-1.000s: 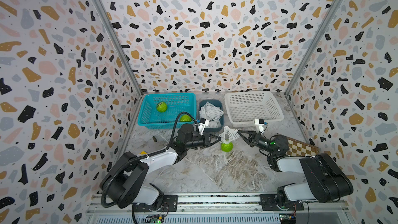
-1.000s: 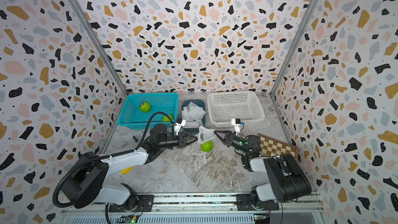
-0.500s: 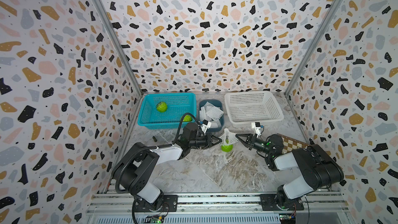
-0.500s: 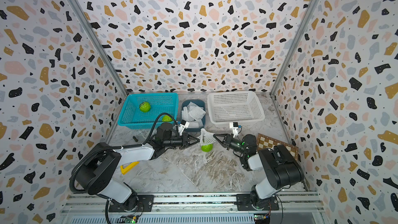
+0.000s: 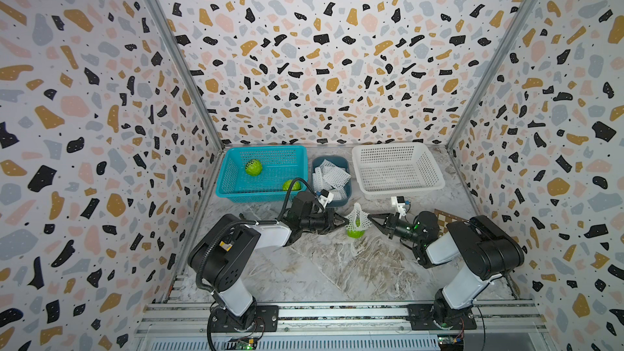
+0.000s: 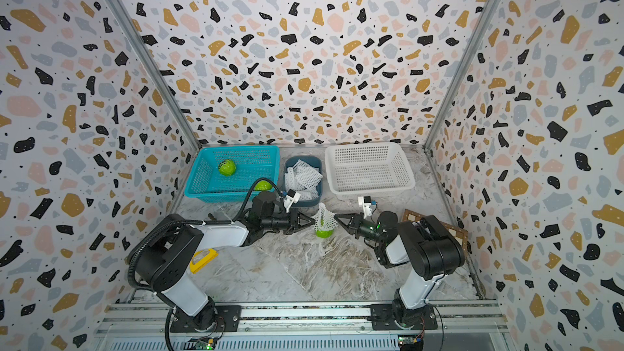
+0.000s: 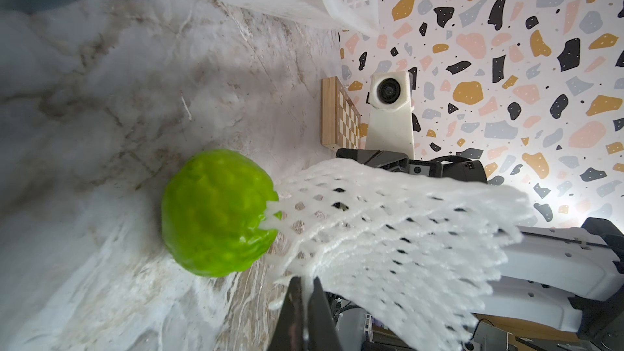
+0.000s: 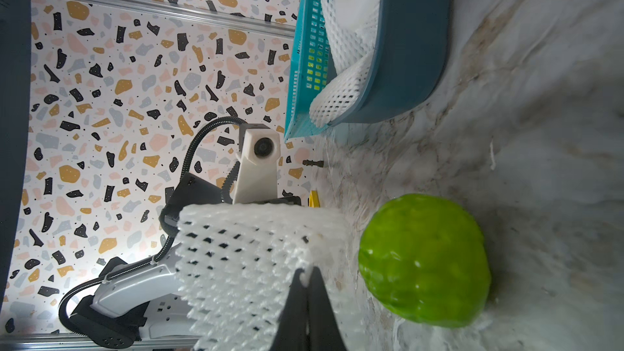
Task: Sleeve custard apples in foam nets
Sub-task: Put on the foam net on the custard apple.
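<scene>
- The left end effector (image 5: 343, 223) is pressed together, pinching one edge of the foam net (image 5: 357, 215).
- The right end effector (image 5: 370, 218) pinches the opposite edge.
- The net's lower end touches the custard apple (image 5: 354, 232), which sits on the counter (image 5: 337, 265) at frame centre.

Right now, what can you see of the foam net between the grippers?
The foam net is a soft white mesh tube with diamond holes and frayed rims, standing upright over the custard apple on the marble table. Its lower rim touches the fruit's top; most of the fruit is bare. The left gripper and right gripper, both shut, pinch opposite sides.
</scene>
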Tool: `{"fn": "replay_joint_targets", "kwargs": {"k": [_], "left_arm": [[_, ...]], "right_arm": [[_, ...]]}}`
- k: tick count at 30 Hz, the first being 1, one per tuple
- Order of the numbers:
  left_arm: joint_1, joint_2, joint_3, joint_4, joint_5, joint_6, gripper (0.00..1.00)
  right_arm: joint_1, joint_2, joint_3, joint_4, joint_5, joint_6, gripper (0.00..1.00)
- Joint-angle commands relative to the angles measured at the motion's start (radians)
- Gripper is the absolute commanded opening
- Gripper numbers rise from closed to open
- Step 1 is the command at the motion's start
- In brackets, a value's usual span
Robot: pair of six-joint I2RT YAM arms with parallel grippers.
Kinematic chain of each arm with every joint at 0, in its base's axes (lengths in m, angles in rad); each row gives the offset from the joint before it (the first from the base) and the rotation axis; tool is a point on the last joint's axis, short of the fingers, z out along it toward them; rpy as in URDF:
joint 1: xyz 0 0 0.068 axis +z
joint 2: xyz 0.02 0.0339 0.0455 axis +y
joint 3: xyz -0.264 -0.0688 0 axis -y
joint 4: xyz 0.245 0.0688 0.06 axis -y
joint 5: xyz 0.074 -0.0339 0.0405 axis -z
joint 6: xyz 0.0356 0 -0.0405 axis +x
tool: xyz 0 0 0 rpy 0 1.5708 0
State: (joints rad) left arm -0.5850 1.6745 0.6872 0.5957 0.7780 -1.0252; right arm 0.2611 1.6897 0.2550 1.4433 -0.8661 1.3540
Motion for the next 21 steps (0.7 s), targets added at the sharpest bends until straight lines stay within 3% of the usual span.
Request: {"fn": "replay_joint_targets", "kwargs": {"k": [1,21], "left_arm": [[0.010,0.017,0.023,0.022,0.018,-0.003,0.00],[0.023,0.060,0.012,0.027,0.040,-0.012,0.00]], "right_arm": [[-0.005,-0.005,0.006,0.001,0.003,-0.042,0.00],[-0.017,0.082,-0.008,0.012,0.001,-0.058,0.00]]}}
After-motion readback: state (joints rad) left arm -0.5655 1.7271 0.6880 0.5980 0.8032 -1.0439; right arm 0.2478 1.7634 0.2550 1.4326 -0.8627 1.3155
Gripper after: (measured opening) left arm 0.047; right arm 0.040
